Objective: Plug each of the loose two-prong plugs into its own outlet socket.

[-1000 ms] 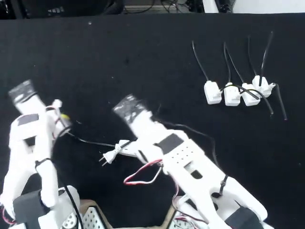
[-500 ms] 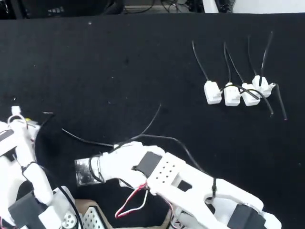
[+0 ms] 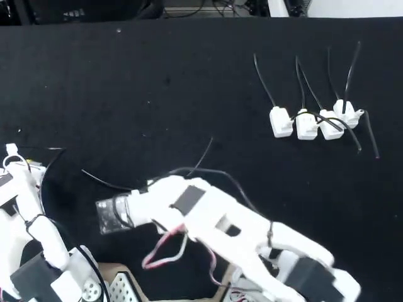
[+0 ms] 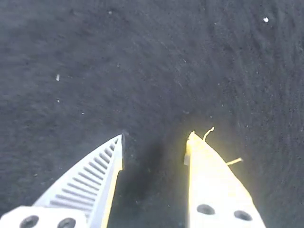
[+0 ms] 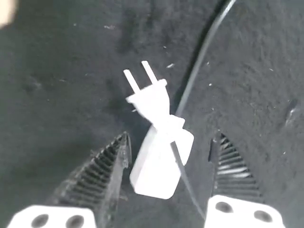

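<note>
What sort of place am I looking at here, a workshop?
Probably a robotics test bench: a white left arm and right arm at a black table, a row of outlet sockets, and a loose two-prong plug at the right claw.

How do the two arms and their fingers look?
The left arm and right arm are white plastic with black motor blocks. The right one carries a looped red and white wire. The left gripper has pointed fingers, one ribbed, edged yellowish.
</note>
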Motion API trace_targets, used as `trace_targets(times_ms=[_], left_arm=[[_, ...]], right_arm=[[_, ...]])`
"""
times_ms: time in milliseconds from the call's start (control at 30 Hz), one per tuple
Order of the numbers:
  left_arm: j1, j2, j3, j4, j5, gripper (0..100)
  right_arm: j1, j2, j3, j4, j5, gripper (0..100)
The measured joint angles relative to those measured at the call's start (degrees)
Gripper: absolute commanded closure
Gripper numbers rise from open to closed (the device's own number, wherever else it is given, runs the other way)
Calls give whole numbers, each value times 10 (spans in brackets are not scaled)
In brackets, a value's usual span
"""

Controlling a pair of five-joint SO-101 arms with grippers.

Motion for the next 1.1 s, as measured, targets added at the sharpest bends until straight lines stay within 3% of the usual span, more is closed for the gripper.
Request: trace_targets(times_ms=[300,733,833,933,1100], left_arm=[[-1,0,0,0,4,787],[-1,0,0,0,4,787],[-1,0,0,0,4,787],[-1,0,0,0,4,787],[-1,0,0,0,4,787]], right_arm=[[-1,99,-44,8,60,745],[-14,148,-49,-25,65,747],[-17,156,-57,-26,65,832],[-15,156,-65,-28,24,992],[-15,141,-97,-30,-76,985]])
